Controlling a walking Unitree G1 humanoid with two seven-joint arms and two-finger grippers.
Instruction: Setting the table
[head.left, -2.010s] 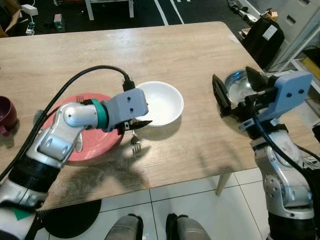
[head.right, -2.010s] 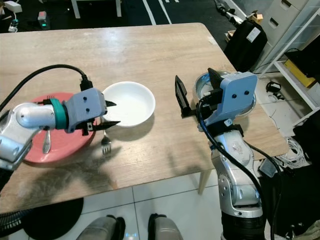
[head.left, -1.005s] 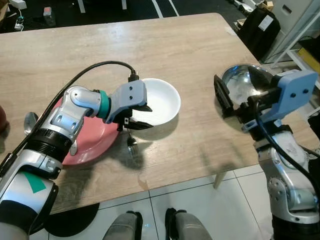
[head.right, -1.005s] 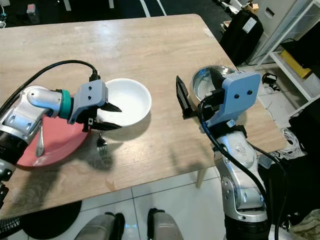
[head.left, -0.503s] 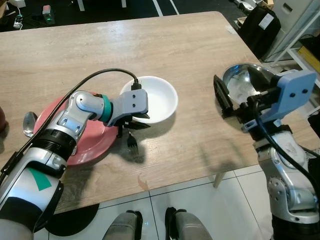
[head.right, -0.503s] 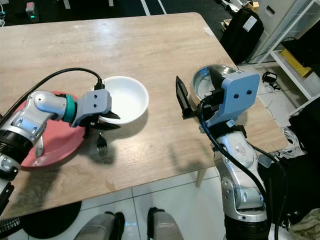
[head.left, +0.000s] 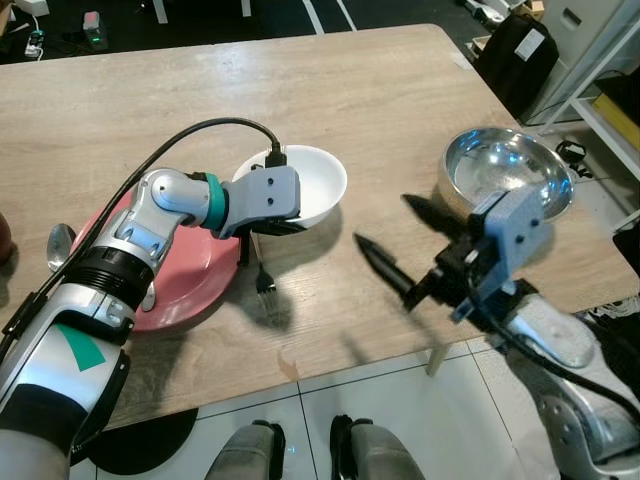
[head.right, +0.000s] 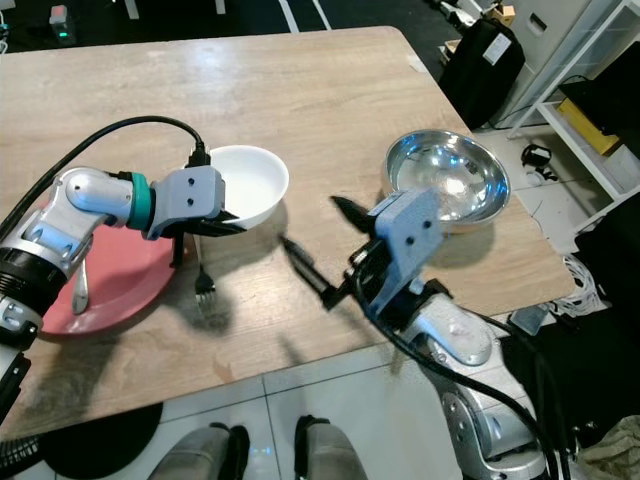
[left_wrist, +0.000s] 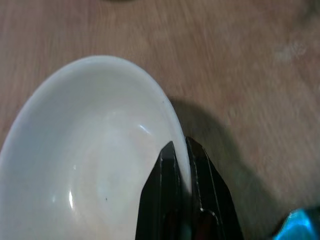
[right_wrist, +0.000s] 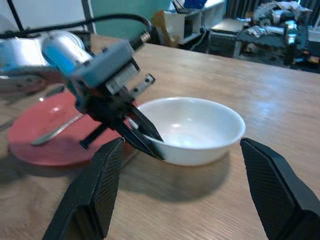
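Left eye view: at the far left of the wooden surface (head.left: 400, 110) a spoon (head.left: 58, 245) is lying just beside the red plate (head.left: 195, 285), which is carrying another utensil on its left part. Next comes the left gripper (head.left: 272, 228), whose fingers (left_wrist: 172, 190) are pinching the near rim of the white bowl (head.left: 310, 185), one finger inside the wall and one outside, as the left wrist view is showing. The bowl is tilted and being lifted off the surface, touching or just overlapping the plate's right edge, with a fork (head.left: 263, 280) lying just in front of it. The bowl is looking rigid, glossy and breakable, probably ceramic or melamine; a rim pinch is likely giving little friction, so tilting further under its own weight is a risk, and a low, slow carry is advisable. Farther right, the right gripper (head.left: 392, 240) is hovering over the surface with its fingers spread wide and holding nothing, pointing toward the bowl. At the far right a steel bowl (head.left: 508, 170) is standing near the surface's edge.
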